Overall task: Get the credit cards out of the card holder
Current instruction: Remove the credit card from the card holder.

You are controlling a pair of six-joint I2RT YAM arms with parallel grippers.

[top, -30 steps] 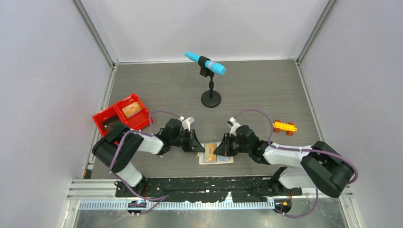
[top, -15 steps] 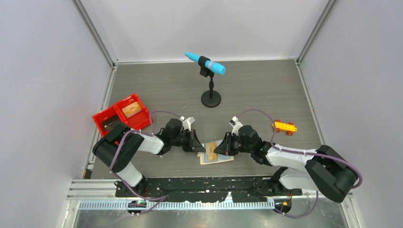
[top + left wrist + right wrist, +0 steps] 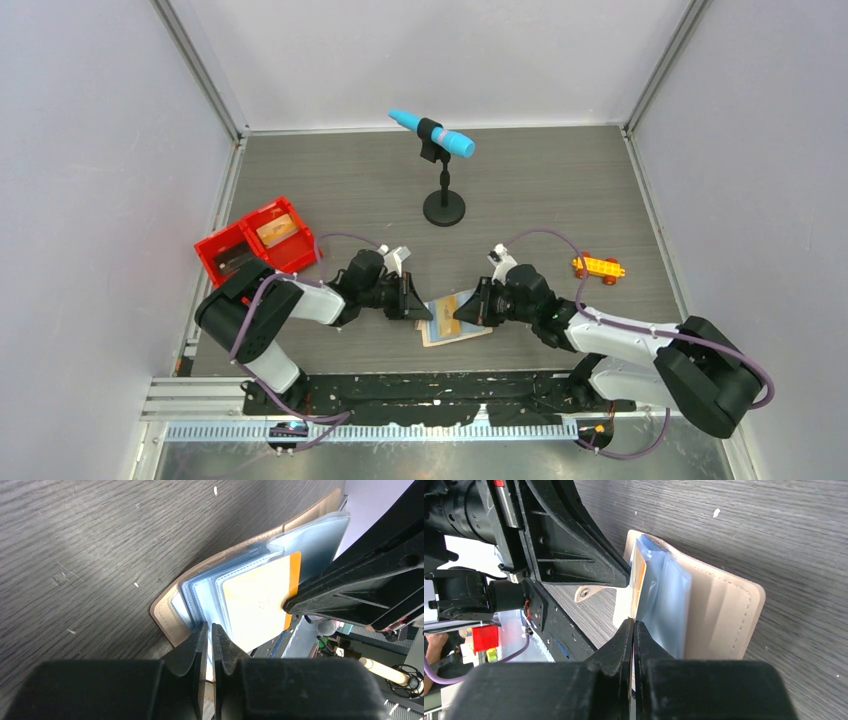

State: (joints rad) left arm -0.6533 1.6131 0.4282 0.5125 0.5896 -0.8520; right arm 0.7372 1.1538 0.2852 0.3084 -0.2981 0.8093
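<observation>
Right gripper [image 3: 633, 623] pinched shut — seemingly on orange card [image 3: 255, 600] — inside card holder [image 3: 724, 611].

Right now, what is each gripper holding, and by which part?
Left gripper pinches the holder's sleeves at their near edge. Right gripper is shut, apparently on the orange card's protruding end.

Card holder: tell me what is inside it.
Clear blue-grey sleeves fan out inside the card holder, and the front one holds an orange card. Whether the sleeves behind hold cards cannot be seen; they overlap.
</observation>
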